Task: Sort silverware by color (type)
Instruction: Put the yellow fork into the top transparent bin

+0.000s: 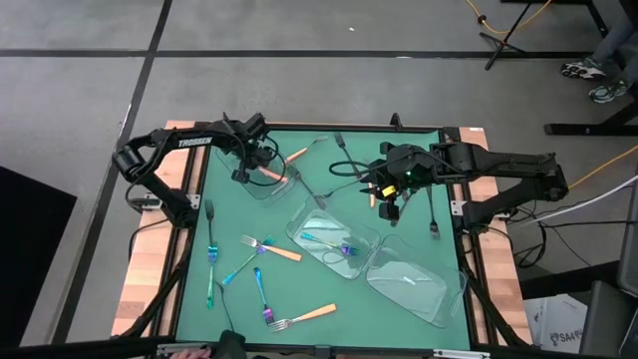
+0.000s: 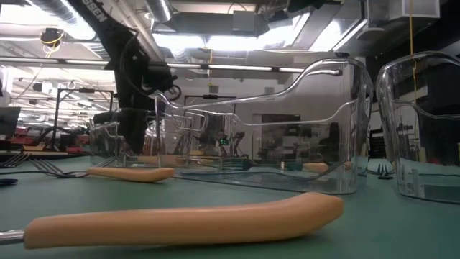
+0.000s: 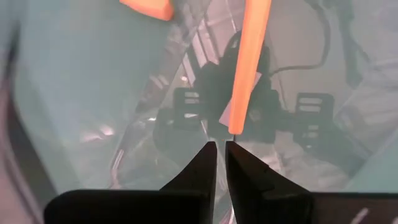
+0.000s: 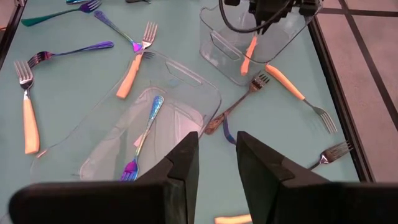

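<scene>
The left pincer (image 1: 242, 172) hung over the clear tray (image 1: 261, 186) at the far left of the green tabletop (image 1: 399, 309), its fingers (image 3: 202, 171) pressed almost together, gripping an orange-handled fork by its neck. Only its wrist view showed closely the fork's neck between the tips. From above, the left arm reached in from the left edge, elbow bent. The right pincer (image 1: 391, 204) hovered high near the far right, released, fingers (image 4: 183, 165) parted. Its wrist view made clear an iridescent fork (image 4: 144, 134) lying inside the middle tray (image 4: 199, 81). More orange-handled forks (image 1: 314, 314) and iridescent pieces (image 1: 211, 249) lay scattered on the near left, a dark fork (image 1: 433, 214) at the right.
</scene>
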You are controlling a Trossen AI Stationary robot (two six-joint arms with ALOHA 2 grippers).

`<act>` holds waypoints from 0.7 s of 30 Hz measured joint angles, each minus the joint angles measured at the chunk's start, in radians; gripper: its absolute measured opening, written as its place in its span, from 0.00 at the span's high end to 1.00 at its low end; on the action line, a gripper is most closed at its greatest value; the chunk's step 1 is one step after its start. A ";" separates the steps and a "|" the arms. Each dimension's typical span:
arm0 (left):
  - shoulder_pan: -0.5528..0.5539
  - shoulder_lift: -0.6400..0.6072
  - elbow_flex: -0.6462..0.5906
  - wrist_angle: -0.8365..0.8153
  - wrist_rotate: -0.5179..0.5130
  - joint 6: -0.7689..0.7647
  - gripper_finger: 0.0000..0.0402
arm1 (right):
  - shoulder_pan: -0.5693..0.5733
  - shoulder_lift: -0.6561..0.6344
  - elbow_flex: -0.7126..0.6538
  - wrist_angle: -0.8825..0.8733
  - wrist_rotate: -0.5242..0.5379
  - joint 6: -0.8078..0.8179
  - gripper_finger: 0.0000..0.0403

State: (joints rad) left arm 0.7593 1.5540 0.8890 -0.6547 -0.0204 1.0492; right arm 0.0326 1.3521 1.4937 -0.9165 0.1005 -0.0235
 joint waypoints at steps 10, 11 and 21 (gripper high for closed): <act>-0.020 -0.133 0.000 -0.014 -0.015 -0.062 0.93 | 0.000 0.000 0.000 0.000 0.004 0.023 0.76; -0.027 -0.151 0.000 -0.015 -0.015 -0.077 0.93 | 0.000 0.000 0.000 0.000 0.013 0.035 0.76; -0.149 -0.336 0.000 -0.017 -0.013 -0.231 0.93 | -0.065 0.000 0.000 -0.004 0.107 0.083 0.76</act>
State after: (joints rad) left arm 0.6104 1.2176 0.8893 -0.6721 -0.0335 0.8180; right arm -0.0320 1.3521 1.4937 -0.9200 0.2078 0.0599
